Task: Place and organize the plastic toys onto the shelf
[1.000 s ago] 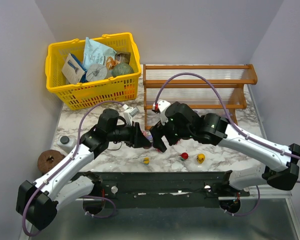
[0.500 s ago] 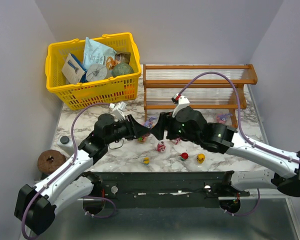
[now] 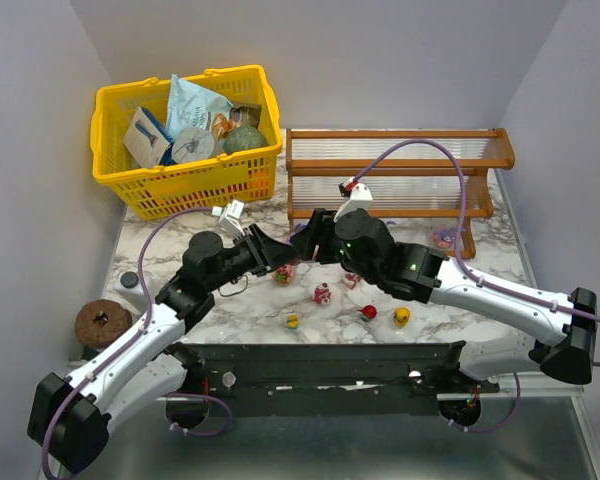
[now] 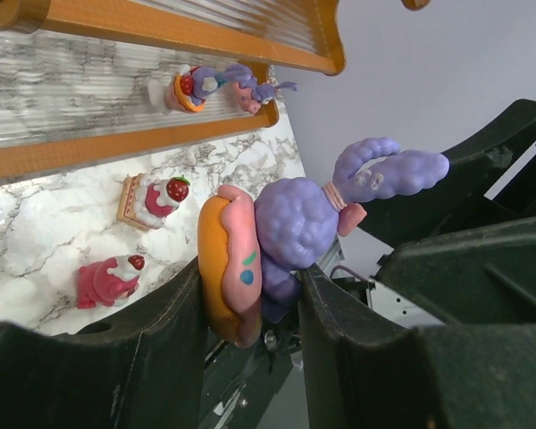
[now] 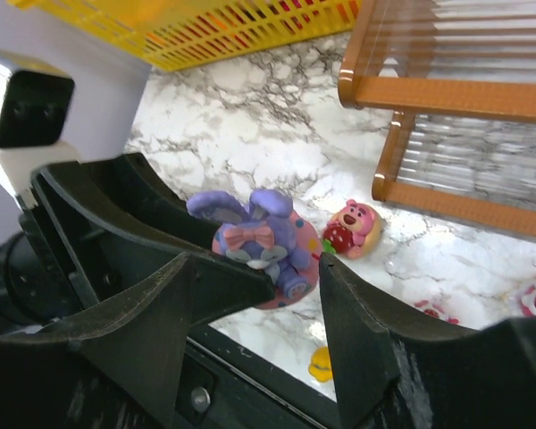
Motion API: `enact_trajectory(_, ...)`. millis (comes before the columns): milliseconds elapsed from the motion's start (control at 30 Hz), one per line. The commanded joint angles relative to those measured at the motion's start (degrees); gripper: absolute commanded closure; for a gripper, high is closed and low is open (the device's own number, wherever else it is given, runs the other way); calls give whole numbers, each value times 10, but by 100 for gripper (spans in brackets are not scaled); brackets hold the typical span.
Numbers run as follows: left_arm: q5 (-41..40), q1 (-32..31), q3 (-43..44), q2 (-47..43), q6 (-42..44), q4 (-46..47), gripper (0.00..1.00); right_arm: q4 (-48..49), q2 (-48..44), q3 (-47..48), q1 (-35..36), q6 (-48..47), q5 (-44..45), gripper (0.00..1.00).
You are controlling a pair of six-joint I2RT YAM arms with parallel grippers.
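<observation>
The fingers [image 4: 174, 340] of the left gripper [image 4: 253, 281] are clamped on the purple bunny toy [image 4: 290, 223], pinching it across its body and the pink ring at its side. It is held above the table [image 3: 460, 290], in front of the shelf's left end. The right gripper [image 5: 295, 273] faces it tip to tip. Its fingers [image 5: 375, 340] are apart, one on either side of the same toy, with no clamp showing. This looks like a handover from left to right, with the toy not yet released.

Nearest the arms' bases, three toys lie loose in a row on the marble: a small yellow toy [image 3: 293, 321], a red round toy [image 3: 368, 312] and a yellow duck [image 3: 403, 317]. A little farther in lie three more: a pink-and-white toy [image 3: 323, 294], a strawberry cake toy [image 3: 350, 280] and a pink bear-like toy [image 3: 283, 272], the last just below the meeting grippers.

Farther still, by the shelf's right foot, sits a purple toy [image 3: 443, 237] with a smaller figure close beside it. They are on the bottom tier, behind the lowest rail. The left wrist view shows them past an orange rail.

Behind them, the shelf [image 3: 395, 133] shows nothing on its upper two tiers. By this reading the task is at an early stage: one toy is in hand, six are plainly on the table, and two have been placed.
</observation>
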Motion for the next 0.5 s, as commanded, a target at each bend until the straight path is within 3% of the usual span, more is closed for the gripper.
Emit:
enact_trajectory(0,-12,-4,-10,-21,-16,37,100,55,13,-4,2,-10,42,37)
enact_trajectory(133,-12,-4,-8,-24,-17,39,100,58,30,2,1,-8,37,46)
enact_trajectory(367,-8,-4,-6,-22,-17,43,100,57,44,1,1,-8,35,50)
enact_trajectory(467,-5,-4,-9,-20,-18,46,100,57,49,2,2,-7,39,59)
